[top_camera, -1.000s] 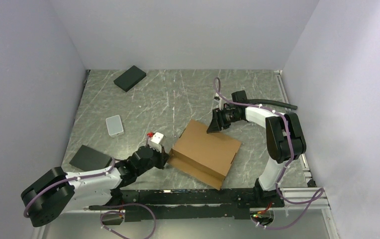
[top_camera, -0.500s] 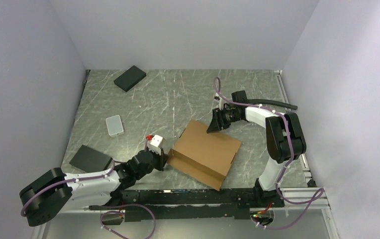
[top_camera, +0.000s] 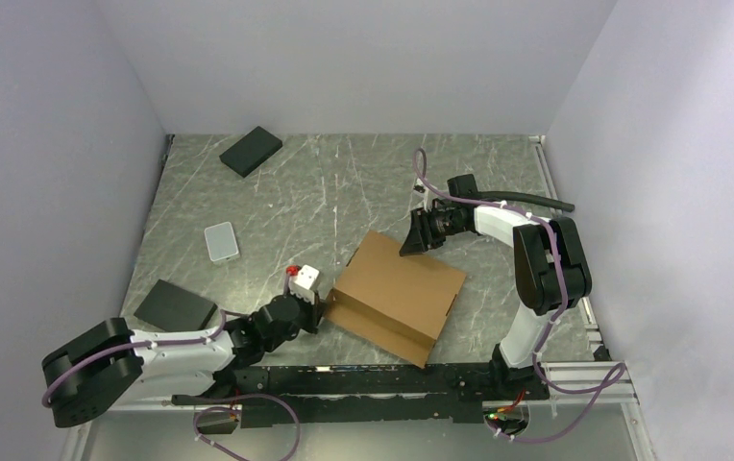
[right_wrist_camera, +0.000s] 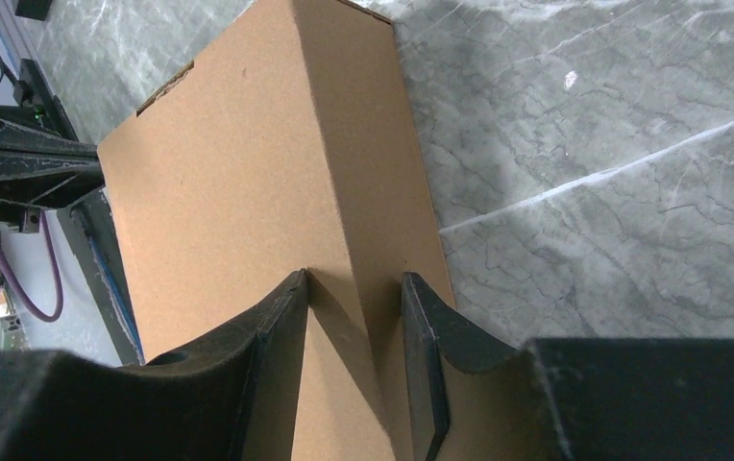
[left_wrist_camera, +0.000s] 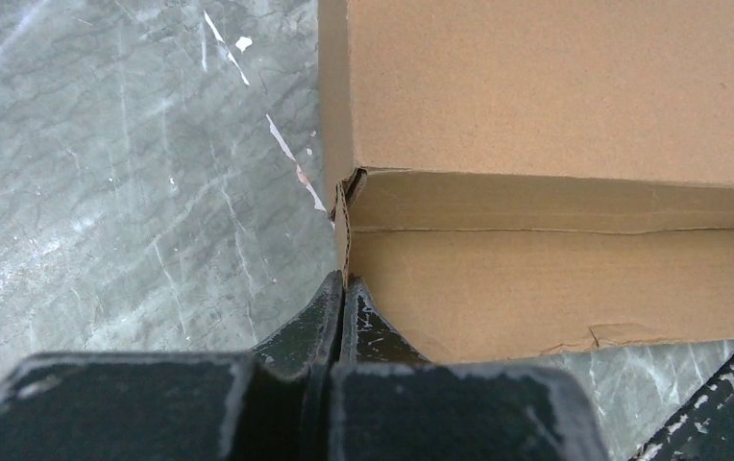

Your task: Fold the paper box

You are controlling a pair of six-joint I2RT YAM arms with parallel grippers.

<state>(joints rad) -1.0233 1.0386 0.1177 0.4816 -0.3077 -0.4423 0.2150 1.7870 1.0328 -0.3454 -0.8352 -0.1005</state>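
Note:
The brown paper box [top_camera: 397, 293] lies in the middle of the table with its lid panel down and its near side open. My left gripper [top_camera: 317, 312] is at the box's near-left corner. In the left wrist view the left gripper [left_wrist_camera: 344, 280] is shut, its tips touching the end of the upright side flap [left_wrist_camera: 341, 226]. My right gripper [top_camera: 409, 248] is at the box's far edge. Seen from the right wrist, the right gripper [right_wrist_camera: 355, 280] is open and straddles the ridge of the paper box [right_wrist_camera: 248, 163], one finger over the top panel and one beside the wall.
A black pad [top_camera: 251, 151] lies at the far left and another black pad [top_camera: 174, 305] at the near left. A small grey case [top_camera: 221, 241] lies left of the box, and a white block with a red part [top_camera: 303, 278] is mounted on my left gripper. The arms' base rail [top_camera: 363, 379] runs along the near edge.
My left gripper has drawn back a little toward the near edge, the white block moving along with it. The box and the right arm have stayed where they were.

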